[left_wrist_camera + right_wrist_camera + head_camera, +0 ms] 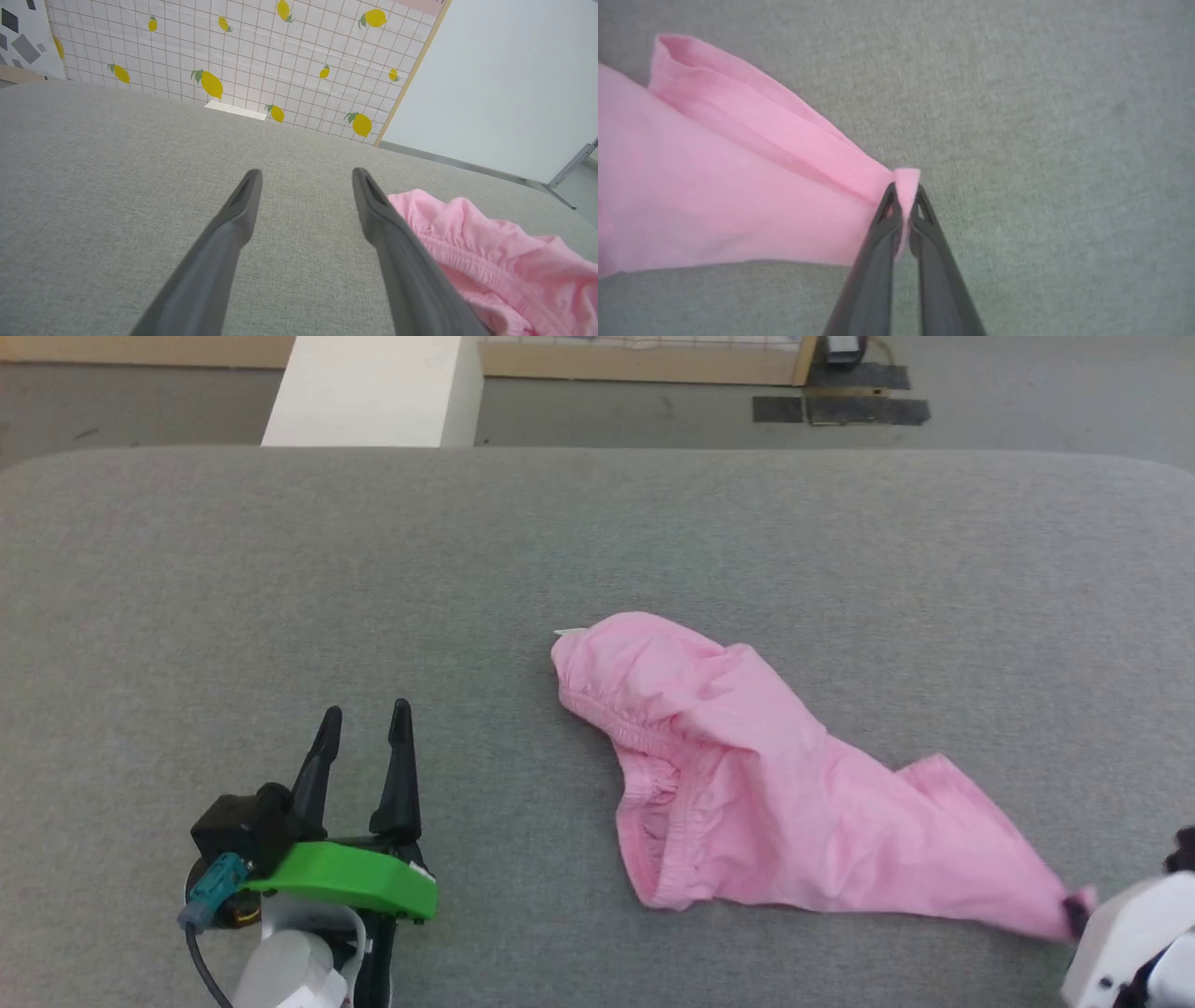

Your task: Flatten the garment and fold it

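The light pink garment (747, 775) lies wrinkled on the grey table (597, 541), its gathered waistband (644, 775) facing left and a small white tag (568, 633) at its far left tip. One leg end is drawn out toward the lower right, where my right gripper (904, 193) is shut on the fabric's corner (906, 179). In the head view that pinch sits at the right gripper (1074, 910). My left gripper (364, 719) stands open at the lower left, well left of the garment. In the left wrist view the left gripper (306, 179) has bare table between its fingers and the garment (490, 261) at its right.
Beyond the table's far edge a white block (373, 387) stands on the grey floor, with dark mats (840, 406) further right. A lemon-patterned tiled wall (233, 56) and a white panel (509, 79) rise behind the table in the left wrist view.
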You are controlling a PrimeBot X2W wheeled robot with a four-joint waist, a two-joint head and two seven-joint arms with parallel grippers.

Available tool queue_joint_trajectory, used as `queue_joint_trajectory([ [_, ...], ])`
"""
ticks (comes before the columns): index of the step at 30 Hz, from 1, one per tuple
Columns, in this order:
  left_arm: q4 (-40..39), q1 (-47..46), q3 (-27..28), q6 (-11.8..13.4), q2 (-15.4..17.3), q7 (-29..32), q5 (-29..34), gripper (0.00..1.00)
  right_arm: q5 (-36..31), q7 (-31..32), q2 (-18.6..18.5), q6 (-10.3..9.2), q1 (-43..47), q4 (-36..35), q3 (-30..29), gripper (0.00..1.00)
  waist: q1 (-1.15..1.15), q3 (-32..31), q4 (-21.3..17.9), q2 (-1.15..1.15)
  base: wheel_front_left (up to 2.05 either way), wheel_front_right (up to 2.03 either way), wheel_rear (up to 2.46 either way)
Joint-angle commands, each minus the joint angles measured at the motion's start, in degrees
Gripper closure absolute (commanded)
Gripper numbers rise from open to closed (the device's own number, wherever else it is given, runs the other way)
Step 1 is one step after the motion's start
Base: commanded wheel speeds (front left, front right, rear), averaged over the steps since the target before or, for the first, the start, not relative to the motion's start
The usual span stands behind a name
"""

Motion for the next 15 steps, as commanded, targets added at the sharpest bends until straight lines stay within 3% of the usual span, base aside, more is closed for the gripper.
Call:
queue_joint_trajectory([
  [1,0.3,0.8,0.0,-0.4,-0.2,-0.2,0.2,0.0,2.9,0.8,0.1,-0.08,0.9,0.3,1.1,1.0,0.0,-1.0,-1.5,0.41,0.0,0.0,0.0],
  [3,0.7,1.0,0.0,-0.5,-0.1,-0.2,0.1,0.0,6.5,-1.4,0.1,-0.08,1.3,0.4,1.4,1.0,0.0,-1.2,-2.1,0.41,0.0,0.0,0.0],
  [4,0.9,1.1,0.1,-0.5,-0.1,-0.2,0.1,0.0,7.1,-3.4,0.2,-0.08,1.1,0.3,1.2,0.0,0.0,-1.3,-2.5,0.41,0.0,0.0,0.0],
  [10,1.4,-0.9,-0.5,-0.1,0.0,3.0,-1.3,0.0,8.0,-19.2,0.2,-0.08,-3.3,-1.7,-2.7,0.0,0.0,-1.1,-3.8,0.41,0.0,0.0,0.0],
  [12,0.8,-3.8,-1.2,-0.1,0.0,6.3,-2.0,0.0,7.8,-23.6,0.2,-0.08,-4.8,-2.0,-4.4,0.0,0.0,-0.5,-4.0,0.41,0.0,0.0,0.0],
  [15,1.1,-10.4,-3.4,-0.1,0.2,15.9,-2.9,0.0,6.9,-26.7,0.2,-0.08,-6.1,-2.0,-5.2,0.0,0.0,0.8,-4.1,0.41,0.0,0.0,0.0],
])
